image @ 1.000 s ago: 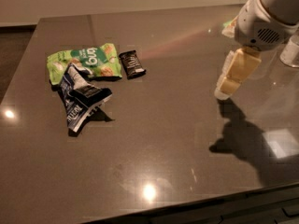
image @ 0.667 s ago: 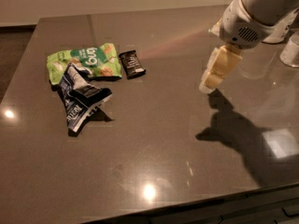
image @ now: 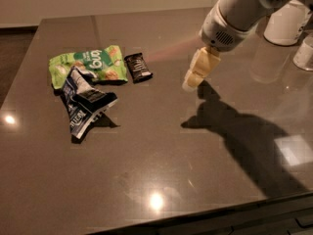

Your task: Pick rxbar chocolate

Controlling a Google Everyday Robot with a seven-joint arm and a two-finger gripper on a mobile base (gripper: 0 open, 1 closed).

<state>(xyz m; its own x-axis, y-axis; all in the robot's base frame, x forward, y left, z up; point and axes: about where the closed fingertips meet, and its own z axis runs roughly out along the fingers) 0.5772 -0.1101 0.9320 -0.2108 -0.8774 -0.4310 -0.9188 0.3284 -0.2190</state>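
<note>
The rxbar chocolate [image: 138, 67] is a small flat black bar with white lettering. It lies on the dark table [image: 161, 146] just right of the green snack bag [image: 89, 62]. My gripper [image: 192, 82] hangs above the table to the right of the bar, about a hand's width away, with its cream fingers pointing down and left. It holds nothing that I can see.
A wrinkly dark blue and white bag [image: 83, 102] lies below the green bag. A white container [image: 287, 22] and a clear cup [image: 305, 53] stand at the far right. My arm's shadow [image: 244, 136] falls across the right side of the table.
My gripper and arm have moved left, toward the bar. The packages have not moved.
</note>
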